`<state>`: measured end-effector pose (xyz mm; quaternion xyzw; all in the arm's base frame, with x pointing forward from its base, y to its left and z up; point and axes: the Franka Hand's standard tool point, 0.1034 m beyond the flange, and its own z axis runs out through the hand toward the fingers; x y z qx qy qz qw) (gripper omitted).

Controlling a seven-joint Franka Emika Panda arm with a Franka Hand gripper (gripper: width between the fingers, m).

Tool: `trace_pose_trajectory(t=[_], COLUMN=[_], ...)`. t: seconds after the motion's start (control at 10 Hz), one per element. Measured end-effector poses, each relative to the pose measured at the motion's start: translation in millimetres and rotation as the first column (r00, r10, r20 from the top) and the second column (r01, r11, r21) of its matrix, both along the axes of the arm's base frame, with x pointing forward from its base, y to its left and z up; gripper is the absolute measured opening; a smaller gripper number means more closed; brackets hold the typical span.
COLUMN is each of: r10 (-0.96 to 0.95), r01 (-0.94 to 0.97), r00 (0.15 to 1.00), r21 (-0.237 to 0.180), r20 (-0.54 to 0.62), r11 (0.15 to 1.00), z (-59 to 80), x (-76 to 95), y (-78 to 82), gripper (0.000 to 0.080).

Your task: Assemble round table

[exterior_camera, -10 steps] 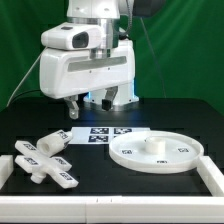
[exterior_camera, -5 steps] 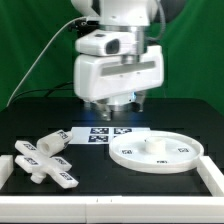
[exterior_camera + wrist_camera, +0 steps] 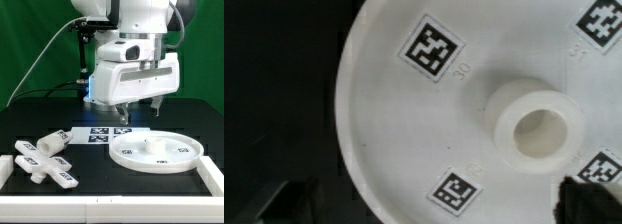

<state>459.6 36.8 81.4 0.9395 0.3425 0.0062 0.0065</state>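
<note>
The two-finger gripper (image 3: 140,110) hangs with its jaws spread wide and empty above the large round rimmed white plastic disc (image 3: 135,157). The disc lies flat near the black table's (image 3: 110,185) front edge, toward the corner at the exterior view's right. The short white cylindrical leg (image 3: 47,146) and white cross-shaped foot piece (image 3: 45,170) lie by the opposite front corner.

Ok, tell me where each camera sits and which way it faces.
Exterior view: in front of the table, facing the robot across it; shows the arm and open tool above the round tabletop disc, with the leg and foot parts at the exterior view's left.
Wrist view: on the wrist, looking down at the disc's tags and centre hub; only dark fingertips show.
Shared: the disc.
</note>
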Motion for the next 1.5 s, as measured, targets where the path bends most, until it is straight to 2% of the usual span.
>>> trace_pose_trajectory(t=[0.1,0.3,0.7,1.0,1.2,1.3,1.4,1.5], r10=[-0.018,-0.020,-0.011,-0.011,-0.010,-0.010,-0.010,-0.010], r01=[0.018,0.019,0.009,0.008,0.008,0.008,0.008,0.008], r00=[1.000,0.999,0.999,0.999,0.999,0.999,0.999,0.999], r21=[0.006,0.021,0.040,0.044,0.044,0.044,0.044,0.044], r20=[0.021,0.036,0.053,0.052,0.051,0.051,0.052,0.052], r11=[1.000,1.000,0.999,0.999,0.999,0.999,0.999,0.999], z=[-3.0,-24.1,-59.0,-72.1,-71.9,-71.9,-71.9,-71.9], x=[-1.2,-17.6,-20.9,-24.8,-24.8,-24.9,-24.9,-24.8], y=[5.0,23.2,38.0,37.6,37.8,37.8,37.8,37.8], gripper=[0.0649,0.0649,0.0649,0.0649,0.0635,0.0451,0.0405,0.0405])
